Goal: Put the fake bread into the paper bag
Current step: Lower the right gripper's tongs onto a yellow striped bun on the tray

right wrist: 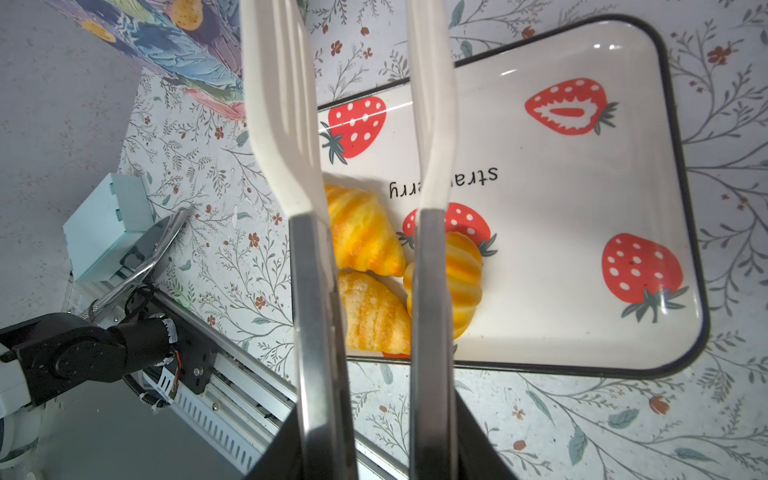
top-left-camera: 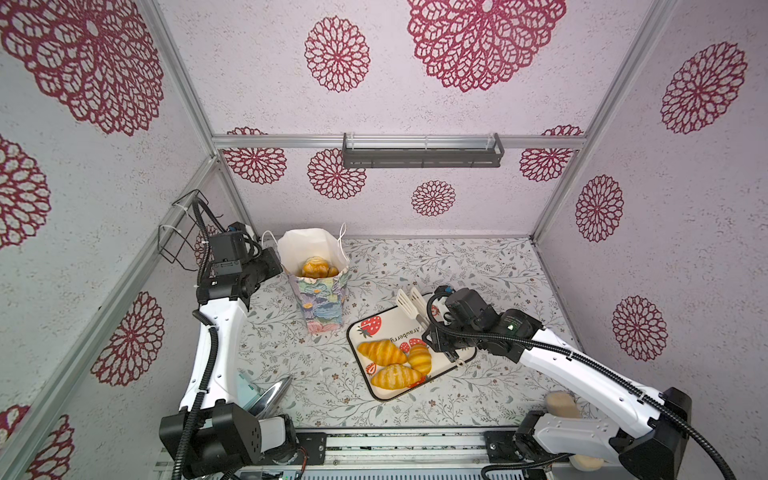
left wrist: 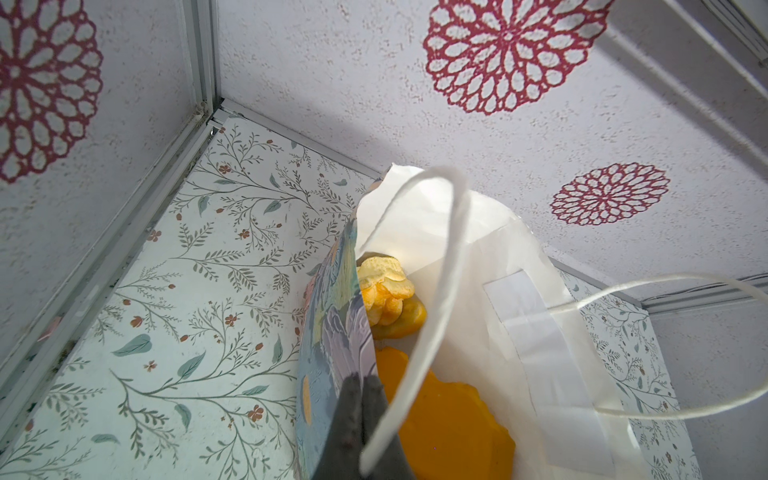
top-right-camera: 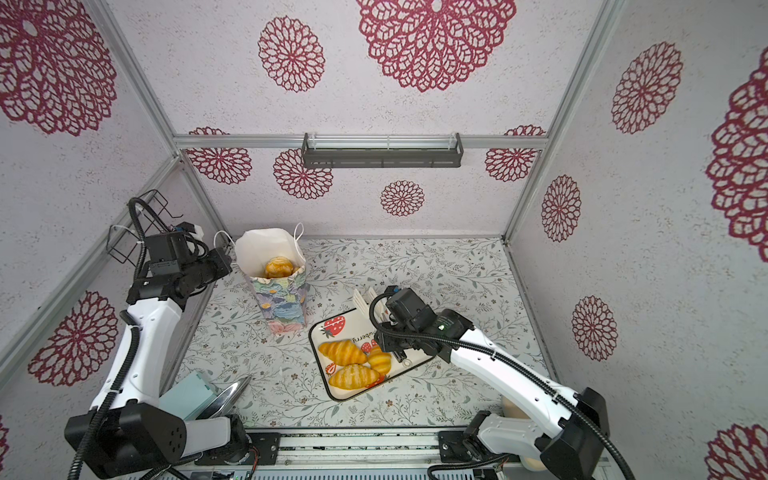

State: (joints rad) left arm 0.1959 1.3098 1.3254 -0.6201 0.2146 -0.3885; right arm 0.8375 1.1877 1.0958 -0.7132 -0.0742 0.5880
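— Rosette-papered walls [top-left-camera: 257,75] box in your leaf-print worktop [top-left-camera: 478,266]. Where is the paper bag?

— Your paper bag [top-left-camera: 320,299] stands upright at 11 o'clock on the worktop, mouth wide. Your left hand [left wrist: 361,415] is clenched on the bag's wall at the 9 o'clock side of the rim. A white cord handle [left wrist: 446,291] passes just beside it.

— And the fake bread?

— Some fake bread [top-left-camera: 315,267] lies inside the bag, perhaps three pieces, though the bag's wall hides part of them. Three croissants [top-left-camera: 381,351] huddle together, touching, on your strawberry tray [right wrist: 561,199], toward its 7 o'clock corner.

— Where does the tray sit?

— Near the worktop's middle, at 4 o'clock from the bag, close to it but not touching.

— What about your right hand?

— Your right hand [right wrist: 380,461] grasps the steel arms of white-tipped tongs [top-left-camera: 409,301]. The tips stand parted with nothing between them, pointing to 11 o'clock past the tray's far edge.

— Anything else you should know?

— A teal box [top-right-camera: 187,395] and a shiny metal scoop [top-right-camera: 232,392] lie at 7 o'clock, beside your left arm's base.
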